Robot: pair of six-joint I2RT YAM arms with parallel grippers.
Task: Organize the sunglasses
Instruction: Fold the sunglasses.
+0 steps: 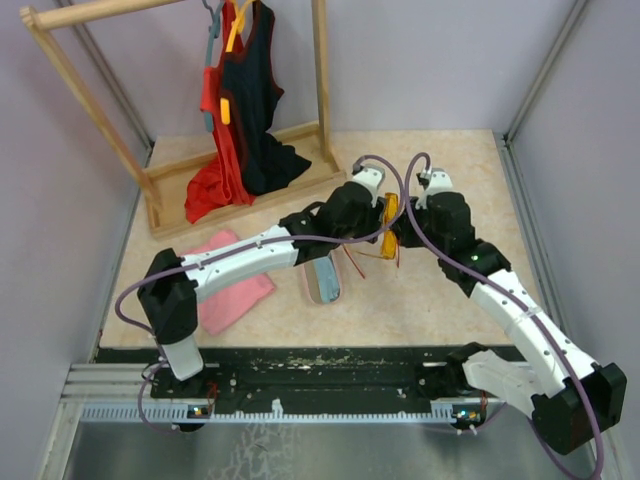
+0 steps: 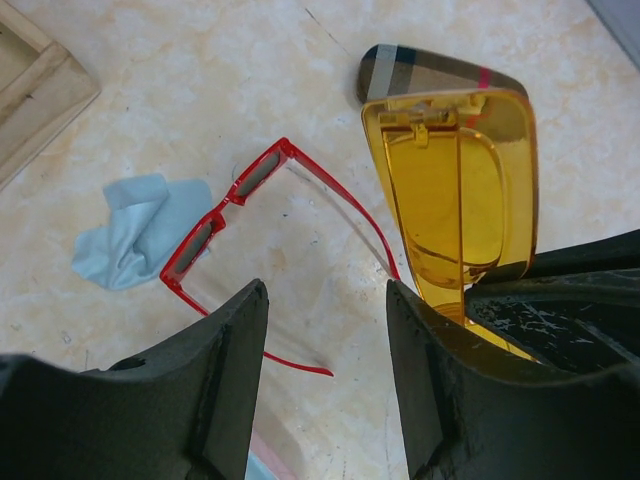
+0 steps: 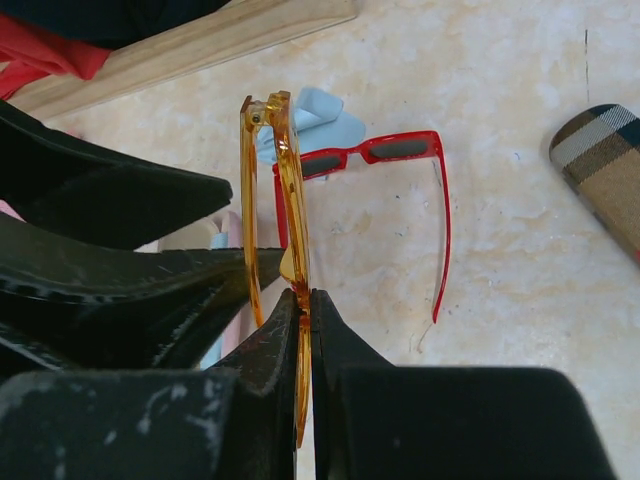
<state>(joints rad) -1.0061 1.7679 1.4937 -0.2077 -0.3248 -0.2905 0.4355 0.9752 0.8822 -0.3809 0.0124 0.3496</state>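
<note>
We count two pairs: one red sunglasses (image 2: 226, 208), one orange-yellow sunglasses (image 2: 450, 190). Two cases: one plaid case (image 2: 425, 68), one pink case (image 1: 322, 280). One loose light blue cloth (image 2: 130, 240), one pink towel (image 1: 228, 285), one wooden rack (image 1: 322, 80), one red top (image 1: 215, 185), one black top (image 1: 255, 110).

The arms crowd the middle of the worktop (image 1: 470, 165). The left end effector (image 2: 325, 335), jaws apart, sits just beside the yellow sunglasses (image 2: 455, 190) pinched in the right end effector (image 3: 303, 310). Beneath lie the red sunglasses (image 2: 215, 225), a blue cloth (image 2: 130, 235) and a striped case (image 2: 420, 68). The clothes rack (image 1: 322, 80) blocks the back left, but there's open room at the back right.
</note>
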